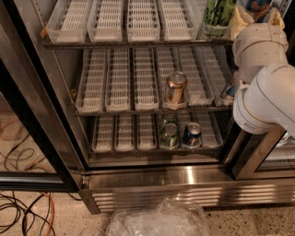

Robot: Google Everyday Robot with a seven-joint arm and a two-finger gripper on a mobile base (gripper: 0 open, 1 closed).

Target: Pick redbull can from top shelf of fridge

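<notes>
Claw (257,20) is up at the redbull can (258,5), white arm (269,92) folded below.

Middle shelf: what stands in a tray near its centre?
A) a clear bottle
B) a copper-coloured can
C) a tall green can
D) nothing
B: a copper-coloured can stands upright in a tray of the middle shelf; the claw is in view, above the white arm at right.

Warm, rather dim light falls from above. The white arm (267,92) at the right is the brightest thing and leaves the gripper in view above it. Glare streaks the steel base (189,177); the lower shelves (138,148) lie in shadow.
</notes>
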